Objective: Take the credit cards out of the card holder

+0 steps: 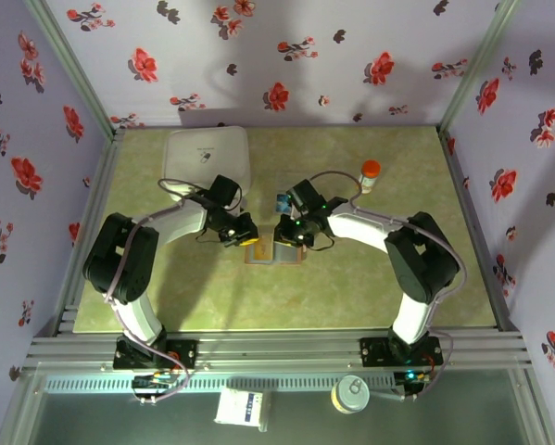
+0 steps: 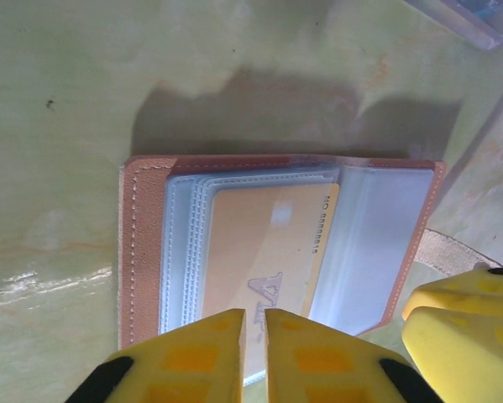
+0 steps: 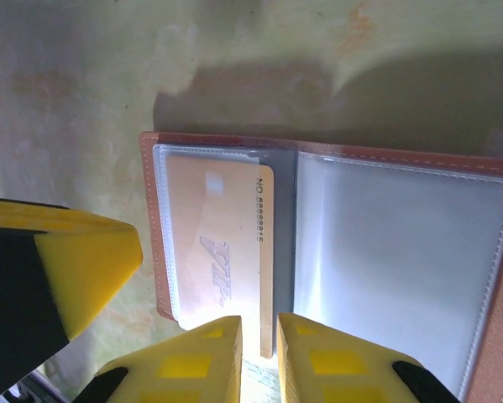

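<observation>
The card holder (image 1: 277, 258) lies open at the middle of the counter (image 1: 370, 297), with a yellow-orange card (image 3: 213, 243) marked "VIP" and "NO" in its clear sleeve. Both arms elbow inward, wrists tipped down. The right pincer (image 3: 259, 361) straddles the card's end. The left pincer (image 2: 255, 353) is a slit apart, its grip unclear.

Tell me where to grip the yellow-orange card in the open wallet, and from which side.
Grip the yellow-orange card by its near short end in the right wrist view, where it pokes past the clear sleeve. It lies flat in the open card holder with its far end tucked in, so probably come in low from that near end and pull straight out lengthwise.
</observation>
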